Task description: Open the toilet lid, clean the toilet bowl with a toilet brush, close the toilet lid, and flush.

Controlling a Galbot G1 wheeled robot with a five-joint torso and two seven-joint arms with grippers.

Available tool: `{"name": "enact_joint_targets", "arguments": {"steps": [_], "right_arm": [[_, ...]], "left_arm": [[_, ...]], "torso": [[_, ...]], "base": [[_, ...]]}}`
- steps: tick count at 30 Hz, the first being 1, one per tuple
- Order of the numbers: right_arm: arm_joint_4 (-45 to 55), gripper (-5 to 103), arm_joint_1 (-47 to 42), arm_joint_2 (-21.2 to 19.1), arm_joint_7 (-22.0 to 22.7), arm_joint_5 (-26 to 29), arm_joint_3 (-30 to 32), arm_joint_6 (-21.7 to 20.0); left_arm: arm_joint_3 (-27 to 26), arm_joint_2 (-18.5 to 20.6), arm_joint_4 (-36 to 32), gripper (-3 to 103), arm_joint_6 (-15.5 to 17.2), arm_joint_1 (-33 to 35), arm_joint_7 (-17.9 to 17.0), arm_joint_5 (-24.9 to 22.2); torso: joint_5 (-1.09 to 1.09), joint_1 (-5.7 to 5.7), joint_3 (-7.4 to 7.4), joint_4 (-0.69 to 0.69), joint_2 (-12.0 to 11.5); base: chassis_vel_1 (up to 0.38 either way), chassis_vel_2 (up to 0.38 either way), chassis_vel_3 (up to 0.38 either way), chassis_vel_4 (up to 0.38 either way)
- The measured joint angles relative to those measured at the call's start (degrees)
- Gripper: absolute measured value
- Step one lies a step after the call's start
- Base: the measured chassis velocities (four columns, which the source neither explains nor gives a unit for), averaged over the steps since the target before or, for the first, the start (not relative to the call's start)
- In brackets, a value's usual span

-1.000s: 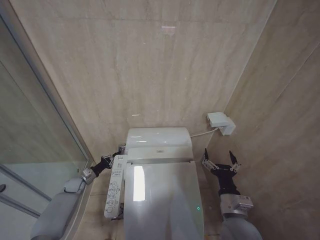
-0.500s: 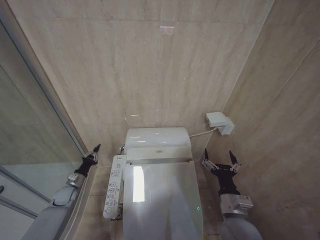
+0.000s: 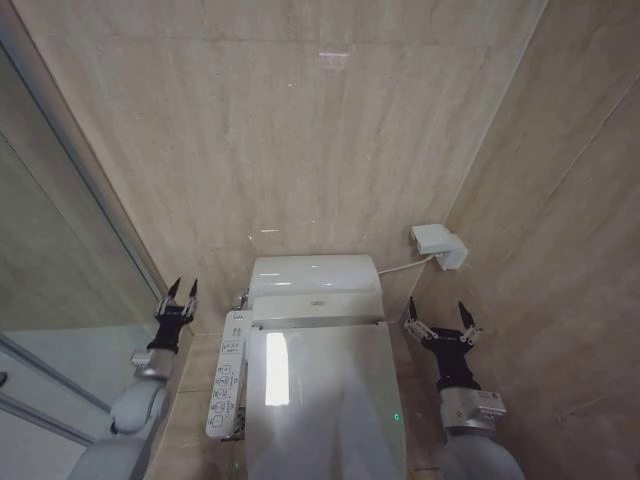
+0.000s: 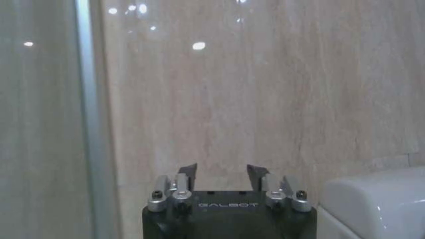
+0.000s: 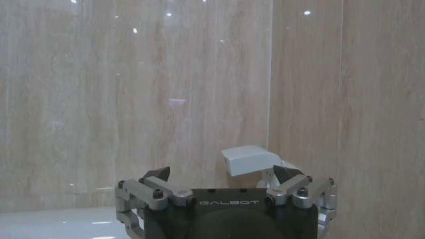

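Note:
The toilet lid [image 3: 325,400] is a glossy white rectangle lying shut over the bowl in the head view, so the toilet bowl is hidden beneath it. The toilet brush is out of view. My left gripper [image 3: 179,291] stands open to the left of the toilet, raised beside the glass wall, fingers pointing at the back wall; the left wrist view shows its open fingers [image 4: 222,172] facing tile. My right gripper [image 3: 441,315] is open to the right of the lid, holding nothing; its wide-spread fingertips [image 5: 226,175] face the corner.
A long white button panel [image 3: 228,375] runs along the toilet's left side. The white tank [image 3: 316,277] sits behind the lid, its edge in the left wrist view [image 4: 378,199]. A white wall box [image 3: 442,244] [image 5: 249,159] hangs at the right. A glass shower wall [image 3: 70,250] closes the left.
My left gripper pulled away from the button panel, swung left and up, and now points at the back wall. The right arm stayed still; the camera shifted slightly.

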Motion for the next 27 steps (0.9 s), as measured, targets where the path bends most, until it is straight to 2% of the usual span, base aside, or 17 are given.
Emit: {"name": "enact_joint_targets", "arguments": {"steps": [1, 5, 7, 8, 9, 11, 16, 17, 20, 21, 27], "right_arm": [[0.00, 100, -0.01, 0.00, -0.01, 0.00, -0.01, 0.00], [0.00, 100, 0.01, 0.00, 0.00, 0.00, 0.00, 0.00], [0.00, 100, 0.00, -0.01, 0.00, 0.00, 0.00, 0.00], [0.00, 100, 0.00, -0.01, 0.00, 0.00, 0.00, 0.00], [0.00, 100, 0.00, 0.00, 0.00, 0.00, 0.00, 0.00], [0.00, 100, -0.01, 0.00, 0.00, 0.00, 0.00, 0.00], [0.00, 100, 0.00, 0.00, 0.00, 0.00, 0.00, 0.00], [0.00, 100, 0.00, 0.00, 0.00, 0.00, 0.00, 0.00], [0.00, 100, 0.00, 0.00, 0.00, 0.00, 0.00, 0.00], [0.00, 100, -0.01, 0.00, 0.00, 0.00, 0.00, 0.00], [0.00, 100, 0.00, 0.00, 0.00, 0.00, 0.00, 0.00]], "left_arm": [[-1.03, -0.37, -2.14, 57, 1.22, 1.67, -0.55, 0.07], [-4.51, -1.68, -9.14, 57, 4.32, 7.04, -1.97, 0.16], [-6.64, -2.70, -13.38, 57, 5.21, 10.34, -2.56, 0.33], [-6.64, -2.70, -13.38, 57, 5.21, 10.34, -2.56, 0.33], [-7.44, -3.18, -15.31, 84, 5.38, 11.98, -2.92, 0.43], [-8.67, -4.08, -18.48, 84, 5.38, 15.59, -3.37, 0.94], [-9.02, -4.92, -21.71, 84, 5.11, 19.18, -3.71, 1.55], [-8.97, -5.10, -22.59, 99, 5.22, 20.15, -3.77, 1.60], [-8.97, -5.38, -24.52, 99, 5.23, 23.10, -3.78, 1.70], [-8.96, -5.43, -24.78, 99, 4.87, 24.03, -3.78, 1.93], [-7.97, -5.82, -25.60, 100, 2.43, 25.77, -3.76, 3.16]], "torso": [[-0.01, 0.00, 0.00, 0.01, 0.00], [0.01, -0.01, 0.00, 0.00, 0.00], [-0.01, 0.00, 0.00, -0.01, 0.00], [-0.01, 0.00, 0.00, -0.01, 0.00], [0.03, 0.00, 0.00, 0.00, 0.00], [-0.01, 0.00, 0.00, 0.00, 0.00], [-0.01, 0.00, 0.00, 0.00, 0.00], [0.00, 0.00, 0.00, -0.03, 0.00], [0.01, 0.00, 0.00, -0.02, 0.00], [0.00, 0.00, 0.00, 0.02, 0.00], [0.00, 0.00, 0.00, -0.01, 0.00]], "base": [[0.000, 0.000, 0.000, 0.000], [0.000, 0.000, 0.000, 0.000], [0.000, 0.000, 0.000, 0.000], [0.000, 0.000, 0.000, 0.000], [0.000, 0.000, 0.000, 0.000], [0.000, 0.000, 0.000, 0.000], [0.000, 0.000, 0.000, 0.000], [0.000, 0.000, 0.000, 0.000], [0.000, 0.000, 0.000, 0.000], [0.000, 0.000, 0.000, 0.000], [0.000, 0.000, 0.000, 0.000]]}}
